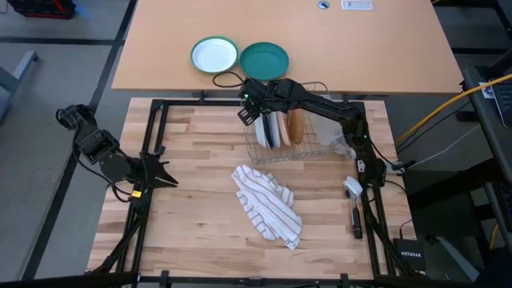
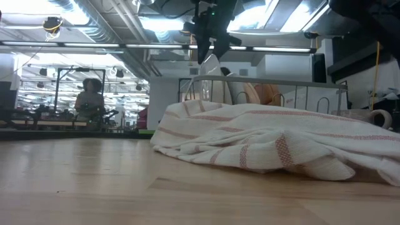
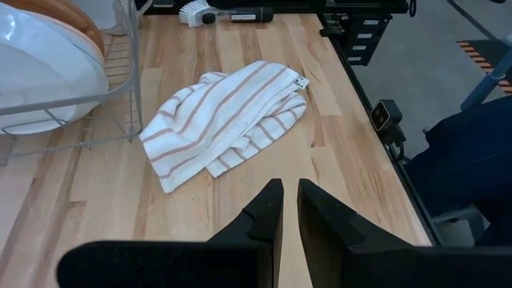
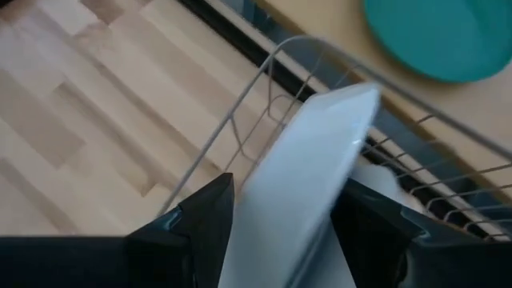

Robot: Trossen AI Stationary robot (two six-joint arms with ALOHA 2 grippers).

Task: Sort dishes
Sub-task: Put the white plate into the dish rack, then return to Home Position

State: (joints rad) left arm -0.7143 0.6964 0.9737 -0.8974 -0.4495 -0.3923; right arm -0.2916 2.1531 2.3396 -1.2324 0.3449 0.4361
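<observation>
Over the wire rack (image 1: pixel 314 152), the right gripper (image 4: pixel 282 210) is part open around a pale-bottomed plate (image 4: pixel 300 176), likely needing a straight lift; left gripper (image 3: pixel 288 210) waits, nearly closed.

grey floor (image 1: pixel 56 80), bright ceiling lights (image 2: pixel 162 24), perhaps ducts

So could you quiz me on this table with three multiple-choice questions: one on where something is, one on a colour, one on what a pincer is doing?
1. Where does the striped cloth lie?
A. in the wire rack
B. on the wooden table, in front of the rack
C. on the teal plate

2. What colour is the solid plate beyond the rack?
A. red
B. black
C. teal

3. What is the right pincer doing?
A. held part open around a pale plate at the rack
B. holding the brush
C. resting empty on the table

Key: 1 B, the high view shows it flat on the wood; 2 C, plainly teal; 3 A, its fingers sit either side of the plate's edge.
</observation>
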